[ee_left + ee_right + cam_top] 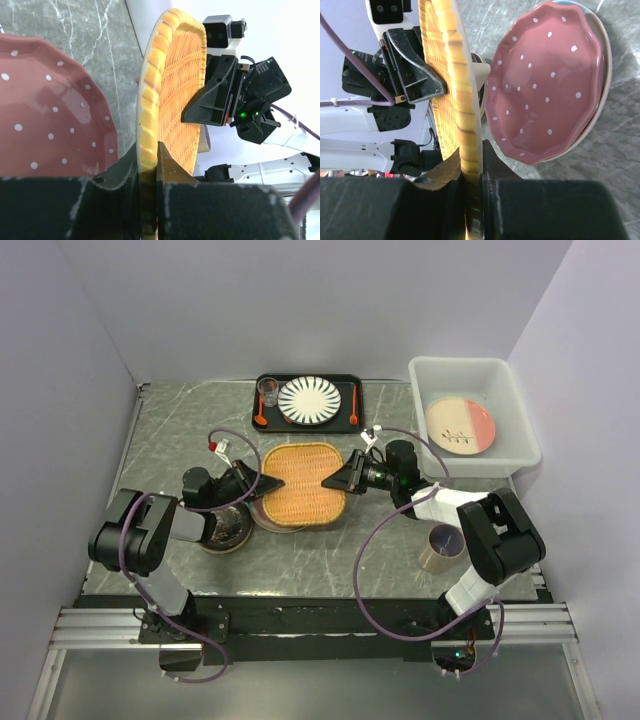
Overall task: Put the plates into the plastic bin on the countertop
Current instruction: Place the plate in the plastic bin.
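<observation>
The tan woven plate [304, 483] is in the middle of the countertop [330, 550], above a pink dotted plate [545, 85] that rests on a paler plate. My left gripper [262, 483] is shut on the woven plate's left rim [147, 100]. My right gripper [335, 482] is shut on its right rim [462, 100]. In each wrist view the rim is pinched between the fingers and the other gripper shows on the far side. The plastic bin [465, 362] stands at the back right with a cream and pink sprig plate [460, 426] inside.
A black tray [345, 422] at the back holds a striped plate [308, 400], a glass [268, 391] and orange utensils. A dark patterned dish [225, 528] sits under the left arm. A tan cup [441, 546] stands near the right arm.
</observation>
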Robot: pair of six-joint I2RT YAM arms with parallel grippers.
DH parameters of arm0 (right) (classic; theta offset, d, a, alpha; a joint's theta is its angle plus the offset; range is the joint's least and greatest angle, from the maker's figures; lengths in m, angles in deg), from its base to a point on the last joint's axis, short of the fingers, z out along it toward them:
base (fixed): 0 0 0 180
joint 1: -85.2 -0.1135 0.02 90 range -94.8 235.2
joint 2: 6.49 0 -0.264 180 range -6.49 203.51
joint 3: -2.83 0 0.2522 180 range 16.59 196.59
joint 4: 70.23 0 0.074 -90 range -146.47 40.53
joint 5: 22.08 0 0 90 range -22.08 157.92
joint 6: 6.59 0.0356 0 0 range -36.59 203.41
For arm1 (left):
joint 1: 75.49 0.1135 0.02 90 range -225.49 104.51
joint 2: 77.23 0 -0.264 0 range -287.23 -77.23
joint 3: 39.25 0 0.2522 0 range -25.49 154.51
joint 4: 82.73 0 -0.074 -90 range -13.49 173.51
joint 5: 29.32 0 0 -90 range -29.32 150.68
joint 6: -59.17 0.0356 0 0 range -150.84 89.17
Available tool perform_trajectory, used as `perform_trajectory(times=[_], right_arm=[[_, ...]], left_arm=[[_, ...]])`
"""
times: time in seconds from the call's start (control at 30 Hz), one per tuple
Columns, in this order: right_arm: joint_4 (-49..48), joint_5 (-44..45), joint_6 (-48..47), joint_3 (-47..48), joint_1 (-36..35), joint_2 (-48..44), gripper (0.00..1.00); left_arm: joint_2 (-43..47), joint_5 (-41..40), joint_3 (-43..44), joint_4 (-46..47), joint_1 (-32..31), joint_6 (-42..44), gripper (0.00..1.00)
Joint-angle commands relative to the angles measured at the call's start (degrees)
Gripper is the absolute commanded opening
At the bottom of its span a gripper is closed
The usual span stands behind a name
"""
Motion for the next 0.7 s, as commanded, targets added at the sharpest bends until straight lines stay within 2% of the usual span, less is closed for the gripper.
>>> perform_trajectory(times=[0.0, 0.13, 0.23, 0.27, 0.33, 0.43, 0.5, 0.53, 0.67], right_arm=[[-3.2, -2.5, -0.8, 0.1, -1.2, -0.5, 0.00], [-3.2, -2.6, -0.6, 0.0, -1.3, -1.2, 0.00], [-3.2, -2.8, -0.6, -0.2, -1.4, -1.9, 0.00], [-3.8, -2.7, -0.5, -0.3, -1.3, -2.4, 0.00], [-3.7, -2.6, -0.6, -0.3, -1.5, -2.8, 0.00], [-3.3, -2.5, -0.6, -0.2, -1.6, -3.5, 0.00], [-3.2, -2.6, -0.6, -0.2, -1.8, -4.0, 0.00], [-3.0, -2.5, -0.6, 0.0, -1.8, -4.1, 0.00], [-1.8, -2.2, -1.0, 0.1, -1.9, -5.1, 0.00]], left_arm=[[5.7, -1.5, 0.6, -1.7, -0.5, 5.6, 0.01], [9.5, -3.7, 0.4, -6.9, -0.4, 8.7, 0.07], [11.8, -5.3, 0.2, -10.1, -0.4, 11.0, 0.20], [12.2, -5.8, 0.4, -11.2, -0.5, 11.5, 0.31], [13.3, -6.3, 0.5, -13.3, -0.5, 12.9, 0.44], [14.3, -7.1, 0.5, -15.0, -0.4, 13.9, 0.77], [14.8, -7.9, 0.5, -16.1, -0.4, 14.5, 0.86], [15.0, -8.2, 0.6, -16.4, -0.4, 14.6, 0.96], [15.9, -8.8, 0.7, -18.3, -0.4, 15.6, 0.99]])
